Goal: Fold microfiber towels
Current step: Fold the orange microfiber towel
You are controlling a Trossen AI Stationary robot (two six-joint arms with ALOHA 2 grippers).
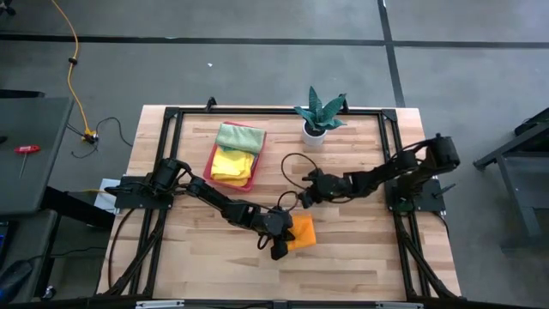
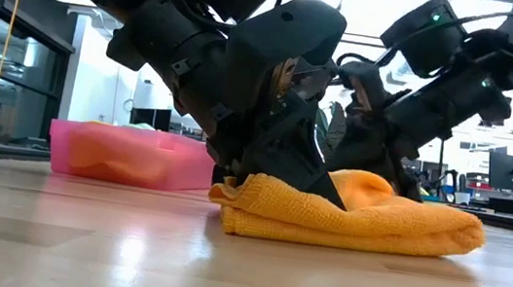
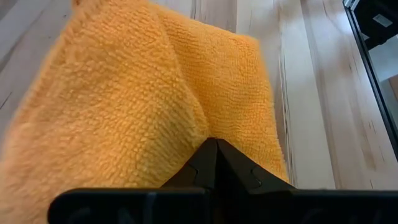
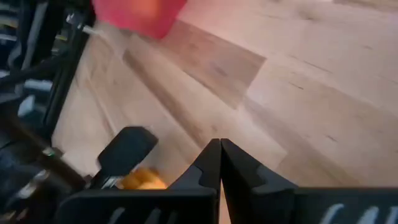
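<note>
With both arms reaching toward the middle of the tabletop [image 1: 360, 249], the orange towel [image 1: 302, 232] lies bunched and partly folded on the wood near the front edge, just right of centre. Left end effector [image 3: 216, 144] is down on it: fingers closed tip to tip, pressed into the towel's surface; can't tell whether any cloth is pinched between them. In the low view the left arm's head sits on the towel's left half, cloth [image 2: 355, 219] bulging up behind it.

Right end effector [image 4: 220, 144] is also fully closed, holding nothing. It hovers over bare wood just behind the towel and apart from it.

Pink tray [image 1: 220, 156] sits back-left of the towel, well apart. In it: a yellow towel [image 1: 233, 163], with a light green towel [image 1: 240, 136] lying over the tray's far end.

Potted plant [image 1: 319, 113] stands at the back edge, right of the tray.
</note>
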